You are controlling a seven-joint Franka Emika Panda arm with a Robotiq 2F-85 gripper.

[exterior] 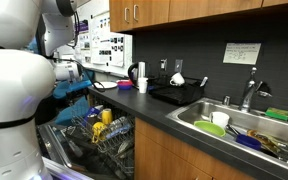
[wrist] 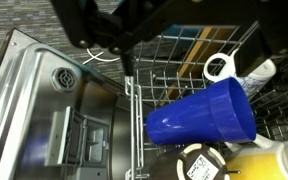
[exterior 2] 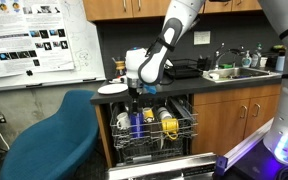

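My gripper (exterior 2: 140,93) hangs just above the pulled-out upper rack (exterior 2: 154,135) of an open dishwasher. In the wrist view the gripper (wrist: 189,25) comes in from the top, its dark fingers (wrist: 96,30) spread wide with nothing between them. Below it the wire rack (wrist: 144,90) holds a blue cup (wrist: 204,115) on its side, a white mug (wrist: 220,68) and a yellow cup (wrist: 259,162). The blue cup (exterior 2: 137,124) and yellow cup (exterior 2: 168,124) also show in an exterior view. The open dishwasher door (wrist: 54,110) lies to the left of the rack.
A blue chair (exterior 2: 49,135) stands close beside the dishwasher. The dark counter (exterior: 184,118) carries a white plate (exterior 2: 112,89), a dish drainer (exterior: 179,92) and a sink (exterior: 239,125) full of dishes. Wooden cabinets (exterior: 134,12) hang above.
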